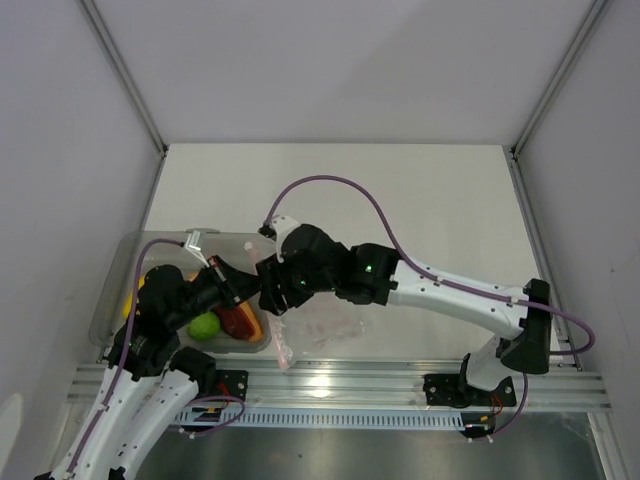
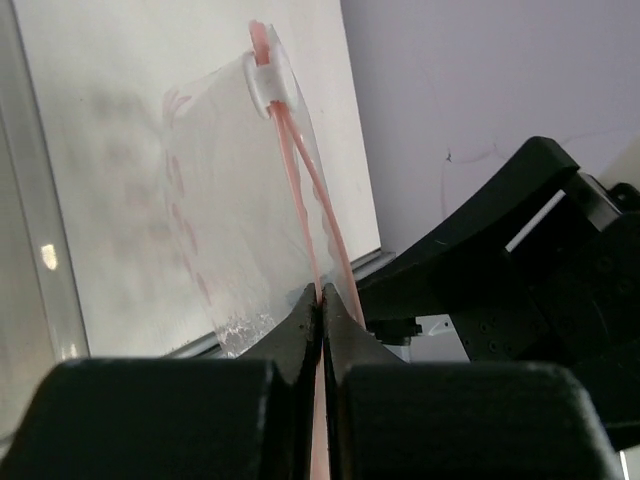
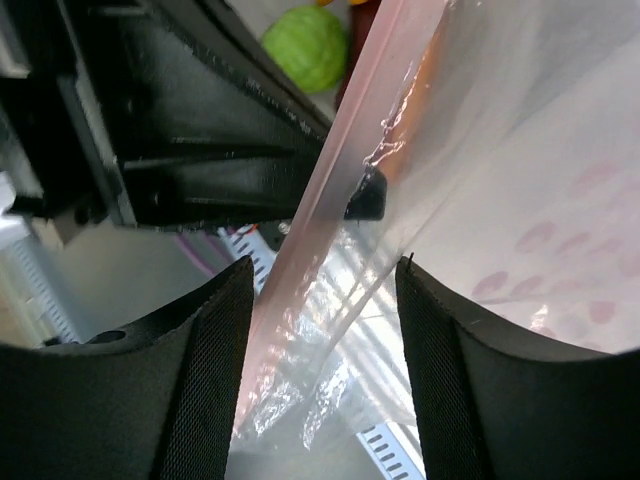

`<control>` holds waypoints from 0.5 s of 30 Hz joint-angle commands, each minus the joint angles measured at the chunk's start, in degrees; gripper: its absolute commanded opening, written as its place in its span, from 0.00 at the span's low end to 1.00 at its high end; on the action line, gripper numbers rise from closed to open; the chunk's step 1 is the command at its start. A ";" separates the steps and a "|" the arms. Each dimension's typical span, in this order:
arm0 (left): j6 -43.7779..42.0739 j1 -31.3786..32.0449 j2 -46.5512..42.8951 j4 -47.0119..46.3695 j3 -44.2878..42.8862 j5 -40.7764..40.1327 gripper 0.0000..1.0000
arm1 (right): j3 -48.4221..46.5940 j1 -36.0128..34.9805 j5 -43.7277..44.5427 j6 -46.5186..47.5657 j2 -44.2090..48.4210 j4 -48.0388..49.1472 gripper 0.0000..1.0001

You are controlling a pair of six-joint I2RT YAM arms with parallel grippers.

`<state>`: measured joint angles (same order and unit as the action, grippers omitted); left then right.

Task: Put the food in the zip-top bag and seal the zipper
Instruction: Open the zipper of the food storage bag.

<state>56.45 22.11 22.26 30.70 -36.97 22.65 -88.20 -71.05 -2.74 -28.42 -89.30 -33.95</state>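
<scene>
The zip-top bag (image 1: pixel 325 328) lies right of the bin, clear with pink dots. My left gripper (image 2: pixel 322 305) is shut on its pinkish zipper strip (image 2: pixel 300 190); a white slider (image 2: pixel 268 80) sits at the far end of the strip. In the top view the left gripper (image 1: pixel 243 288) meets my right gripper (image 1: pixel 270 293) at the bag's left edge. My right gripper (image 3: pixel 325 265) is open, with the zipper edge (image 3: pixel 330 170) and clear film between its fingers. The lime-green fruit (image 1: pixel 205 326) and dark-red slice (image 1: pixel 238 320) lie in the bin. The fruit also shows in the right wrist view (image 3: pixel 305 45).
The grey translucent bin (image 1: pixel 115 290) stands at the left by the wall, with yellow-orange pieces (image 1: pixel 130 300) partly hidden under my left arm. A metal rail (image 1: pixel 400 375) runs along the table's near edge. Walls close in on both sides.
</scene>
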 commanded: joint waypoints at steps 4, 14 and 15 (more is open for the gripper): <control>-1.43 1.44 0.77 4.37 -3.02 -5.34 0.01 | -13.30 -4.53 19.68 -0.58 -8.25 -15.08 0.62; -1.51 2.06 0.85 5.25 -2.32 -6.48 0.01 | -21.04 -8.14 32.09 -2.95 -14.85 -24.31 0.61; -1.60 2.06 0.94 5.34 -2.32 -6.57 0.01 | -21.13 -8.14 32.71 -3.21 -14.94 -24.58 0.61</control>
<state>56.34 23.75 23.20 35.68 -37.65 17.15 -106.32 -78.56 23.24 -30.24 -103.81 -54.37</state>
